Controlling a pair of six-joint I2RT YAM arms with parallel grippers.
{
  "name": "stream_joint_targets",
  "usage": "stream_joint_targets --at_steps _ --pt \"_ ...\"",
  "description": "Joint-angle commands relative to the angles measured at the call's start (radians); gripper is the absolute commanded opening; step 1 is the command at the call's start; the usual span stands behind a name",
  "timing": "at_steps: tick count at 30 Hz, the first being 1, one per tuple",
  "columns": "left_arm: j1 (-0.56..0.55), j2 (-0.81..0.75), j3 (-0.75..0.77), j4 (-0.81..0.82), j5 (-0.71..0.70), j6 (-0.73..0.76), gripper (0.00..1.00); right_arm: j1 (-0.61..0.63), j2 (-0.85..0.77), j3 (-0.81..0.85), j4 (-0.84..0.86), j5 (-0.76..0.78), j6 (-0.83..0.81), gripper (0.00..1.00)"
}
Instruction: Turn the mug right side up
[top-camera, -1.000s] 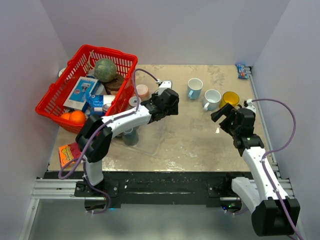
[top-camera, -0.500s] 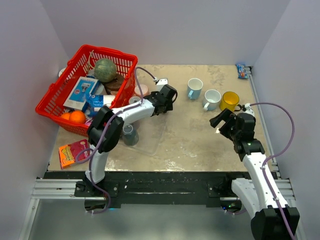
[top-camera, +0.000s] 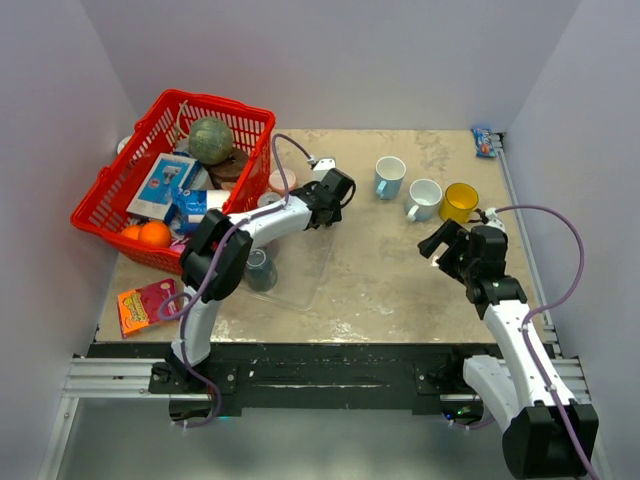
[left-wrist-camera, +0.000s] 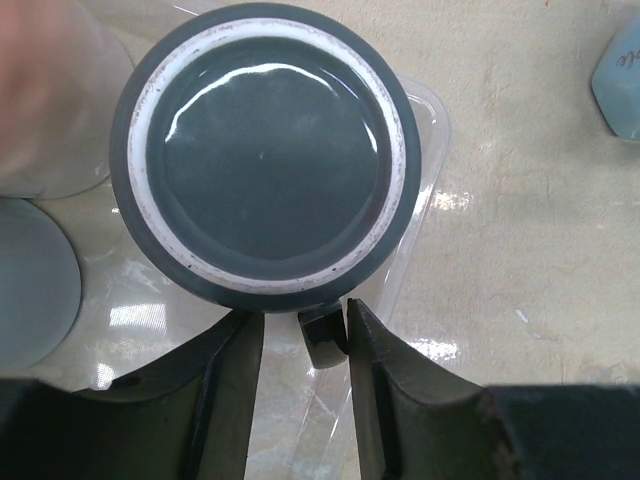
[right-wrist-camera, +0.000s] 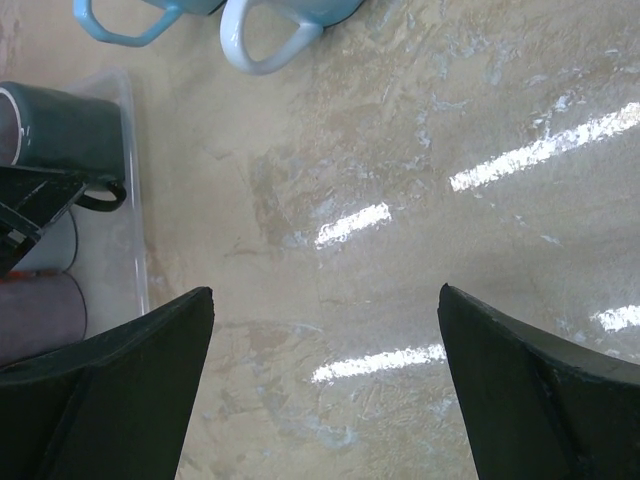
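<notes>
Grey mug (left-wrist-camera: 265, 150) is upside down, base up with a white ring round it. It stands in the clear tray (left-wrist-camera: 428, 140) on the desk (top-camera: 390, 275), at the tray's far end, mid-left of the desk. Handle (left-wrist-camera: 322, 338) points at the left tool (left-wrist-camera: 303, 320).

Left tool sits right above the mug, looking down. Jaws narrow, one either side of the handle. One finger (left-wrist-camera: 365, 385) is at the handle and looks touching. The other finger (left-wrist-camera: 228, 390) shows a thin gap, so not clamped. In the top view the left tool (top-camera: 327, 203) hides most of the mug, arm stretched out over the tray.

Right tool (right-wrist-camera: 325, 295) is wide, nothing between its fingers, over bare desk right of the tray and well apart from the grey mug. In the top view the right tool (top-camera: 446, 243) is near the yellow mug (top-camera: 460, 201), not touching. The right wrist view shows the grey mug side-on at the tray's corner, with the handle sticking out low on its side.

Blue mug (top-camera: 389, 176), white mug (top-camera: 424, 198) and yellow mug sit in a row at far right, all mouth up. Second grey cup (top-camera: 260, 270) is at the tray's near-left end. Pink cup (top-camera: 284, 182) is in the far end of the tray. Red basket (top-camera: 105, 195) at far left is full of groceries. Blue packet (top-camera: 484, 142) is in the far right corner. Red packet (top-camera: 140, 305) lies by the near left edge.
</notes>
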Motion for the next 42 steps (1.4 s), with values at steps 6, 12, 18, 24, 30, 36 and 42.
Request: stream_joint_targets --at_steps 6,12,18,24,30,36,42 --pt "0.023 -0.002 0.027 -0.007 -0.058 -0.036 0.29 0.0 0.014 -0.001 0.016 0.013 -0.031 0.96" --pt "0.026 -0.011 0.017 0.009 -0.066 -0.027 0.4 0.0 0.028 0.001 0.013 0.032 -0.034 0.96" --pt "0.042 0.015 0.038 0.002 -0.056 -0.024 0.33 0.002 0.037 -0.002 0.013 0.038 -0.037 0.95" --pt "0.046 0.0 0.034 0.001 -0.049 -0.009 0.0 0.0 0.04 -0.004 0.018 0.029 -0.038 0.95" --pt "0.045 -0.107 -0.06 0.077 0.051 0.023 0.0 0.0 0.031 0.007 0.014 -0.092 -0.054 0.97" --pt "0.043 -0.31 -0.225 0.238 0.246 0.028 0.0 0.0 0.006 -0.039 0.135 -0.385 0.007 0.99" --pt "0.043 -0.517 -0.376 0.435 0.512 -0.003 0.0 0.002 -0.083 -0.214 0.528 -0.654 0.277 0.99"
